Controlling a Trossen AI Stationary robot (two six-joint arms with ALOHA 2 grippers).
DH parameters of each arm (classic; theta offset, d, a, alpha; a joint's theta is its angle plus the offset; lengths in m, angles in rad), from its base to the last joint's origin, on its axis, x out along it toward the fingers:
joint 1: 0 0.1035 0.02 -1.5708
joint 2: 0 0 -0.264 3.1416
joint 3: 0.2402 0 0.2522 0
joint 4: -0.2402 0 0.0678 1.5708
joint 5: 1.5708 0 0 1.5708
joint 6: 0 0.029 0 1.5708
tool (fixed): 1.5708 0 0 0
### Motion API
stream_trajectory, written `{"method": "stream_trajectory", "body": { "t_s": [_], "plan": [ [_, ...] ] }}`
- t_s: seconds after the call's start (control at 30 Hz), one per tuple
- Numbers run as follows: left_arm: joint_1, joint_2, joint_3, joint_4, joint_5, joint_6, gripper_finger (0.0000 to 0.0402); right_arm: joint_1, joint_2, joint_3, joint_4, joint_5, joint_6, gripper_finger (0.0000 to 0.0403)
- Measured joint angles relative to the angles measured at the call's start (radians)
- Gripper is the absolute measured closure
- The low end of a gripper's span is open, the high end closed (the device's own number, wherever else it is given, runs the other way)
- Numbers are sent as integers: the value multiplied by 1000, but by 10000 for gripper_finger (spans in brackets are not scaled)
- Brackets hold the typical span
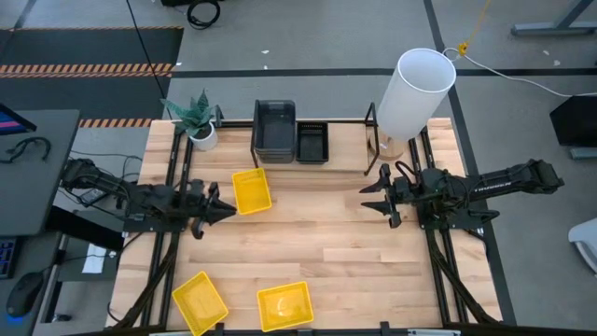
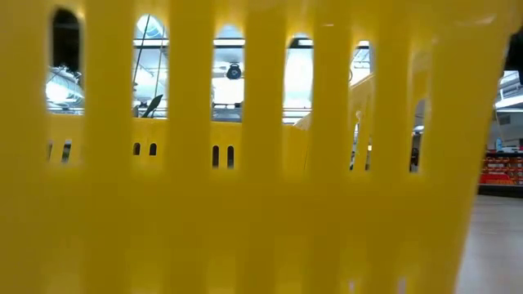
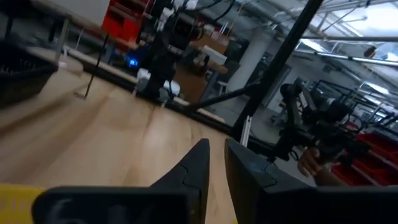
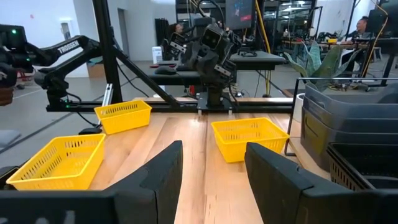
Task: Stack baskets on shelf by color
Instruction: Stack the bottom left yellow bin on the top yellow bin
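Left end effector (image 1: 224, 211) beside the yellow slotted plastic basket (image 1: 252, 190), nothing grasped.
Fingers nearly closed; take its near rim squarely, then carry toward twelve o'clock, onto the black tube shelf (image 1: 347, 122).

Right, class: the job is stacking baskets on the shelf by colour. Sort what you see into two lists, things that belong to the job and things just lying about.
Belongs to the job:
- three yellow baskets
- dark grey baskets on the shelf
- black basket beside them
- shelf
- left gripper, right gripper

Just lying about:
- potted plant
- white cylinder
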Motion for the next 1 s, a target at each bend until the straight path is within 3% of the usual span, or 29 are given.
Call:
{"method": "stream_trajectory", "body": {
  "t_s": [0.13, 0.33, 0.57, 1.0],
  "plan": [
    [16, 0, 13, -83, 6, -80, 356, 0, 0, 0, 0, 0, 0, 223],
    [32, 74, 196, -478, 105, -177, 377, 0, 0, 0, 0, 0, 2, 223],
    [-48, 341, 365, -572, 281, -197, 393, 0, 1, 0, 1, 0, 1, 223],
    [-296, 821, 724, -967, 420, -367, 394, 0, 1, 0, 1, 0, 45, 223]
  ]
}}
